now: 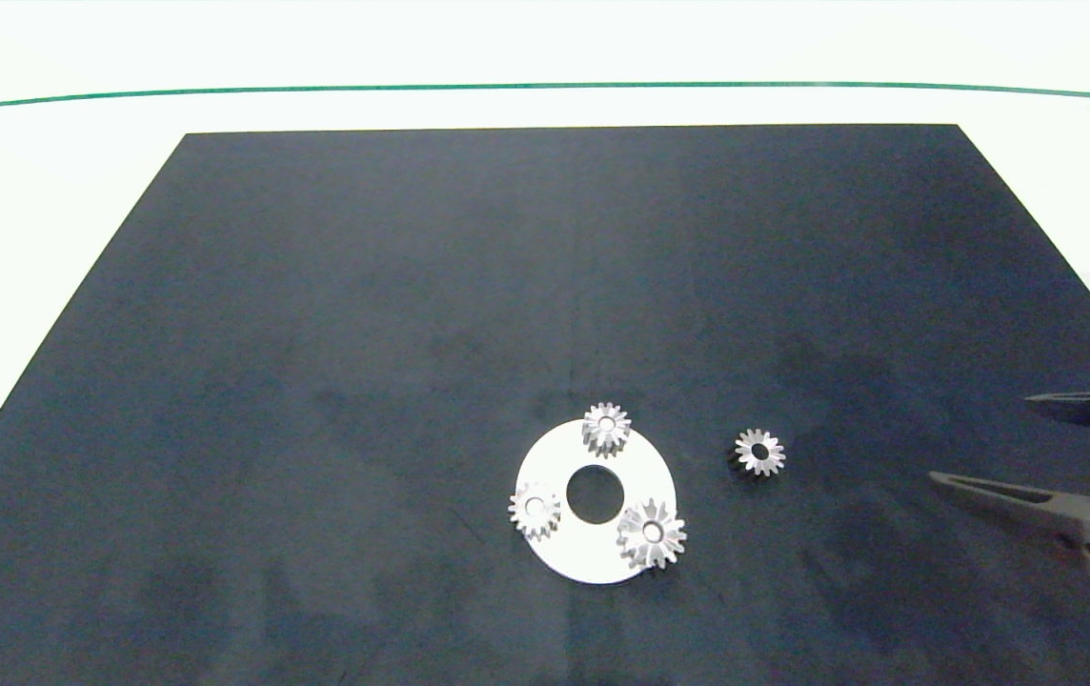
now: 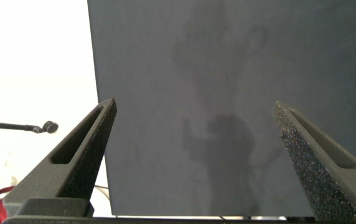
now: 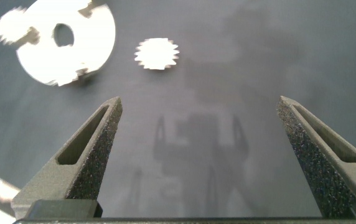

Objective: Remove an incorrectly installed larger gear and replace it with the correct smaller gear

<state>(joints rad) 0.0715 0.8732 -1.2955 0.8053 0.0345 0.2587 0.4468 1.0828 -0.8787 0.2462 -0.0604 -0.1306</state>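
Note:
A white disc [image 1: 559, 553] with a round centre hole lies on the black mat. The larger gear [image 1: 652, 534], star-like with long teeth, sits on the disc's near right rim. Two small silver gears sit on its far rim [image 1: 606, 427] and left rim [image 1: 534, 509]. The smaller gear [image 1: 759, 451] lies loose on the mat, right of the disc. My right gripper [image 1: 980, 437] hovers open further right, holding nothing. Its wrist view shows the gripper [image 3: 200, 99], the smaller gear [image 3: 157, 53] and the disc [image 3: 97, 34] beyond. My left gripper [image 2: 193, 104] is open and empty.
The black mat [image 1: 364, 314] covers most of the white table [image 1: 40, 191]. A green line [image 1: 545, 86] runs across the table's far side. The left wrist view shows the mat's edge [image 2: 94, 68] with white table beside it.

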